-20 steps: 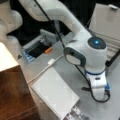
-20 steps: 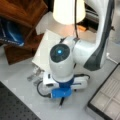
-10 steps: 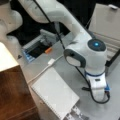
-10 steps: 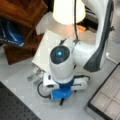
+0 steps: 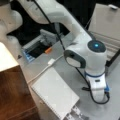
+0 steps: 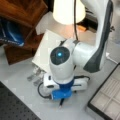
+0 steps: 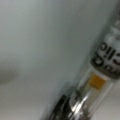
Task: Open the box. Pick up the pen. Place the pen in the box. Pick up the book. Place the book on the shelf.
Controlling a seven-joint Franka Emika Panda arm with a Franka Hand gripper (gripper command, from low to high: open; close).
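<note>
The end effector (image 6: 60, 98) is lowered to the grey tabletop (image 6: 20, 87) over the slim black pen (image 6: 60, 103), whose tip pokes out beneath it; I cannot tell whether it grips. The black-rimmed metal box (image 6: 107, 96) lies open nearby. The flat white notebook (image 5: 56, 93) rests beside a white cable (image 5: 47, 66), near the reddish-brown wooden shelf (image 5: 13, 95).

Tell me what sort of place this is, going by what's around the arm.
Probably a robotics lab bench set up as a desk: a grey table with a white book, a wooden shelf and an open box. The gripper is over a pen.
</note>
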